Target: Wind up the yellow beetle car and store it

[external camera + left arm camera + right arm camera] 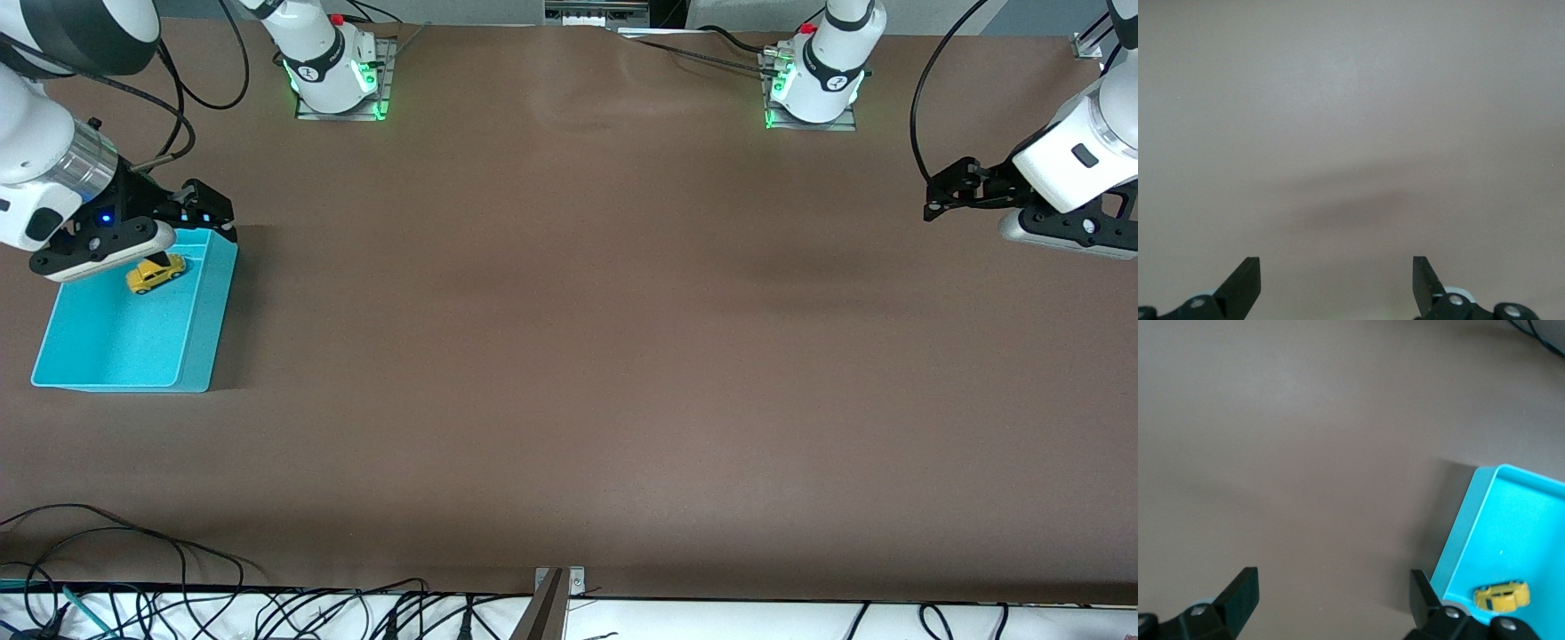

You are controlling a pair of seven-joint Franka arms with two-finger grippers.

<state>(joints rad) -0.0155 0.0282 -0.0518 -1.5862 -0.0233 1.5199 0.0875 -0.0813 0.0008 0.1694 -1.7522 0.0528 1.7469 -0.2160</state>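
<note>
The yellow beetle car (156, 274) (1501, 596) rests on its wheels inside the turquoise bin (210, 311) (1457, 540), in the part of the bin farthest from the front camera, at the right arm's end of the table. My right gripper (210, 212) (1331, 580) hovers open and holds nothing, over the bin's corner and the bare table beside it. The car lies outside its fingers. My left gripper (935, 197) (1337, 267) waits open over bare brown table at the left arm's end, with nothing between its fingers.
The two arm bases (336, 80) (813, 84) stand at the table's edge farthest from the front camera. Loose cables (133, 578) and a metal bracket (553, 591) run along the edge nearest that camera. Brown tabletop (569, 338) stretches between the bin and the left arm.
</note>
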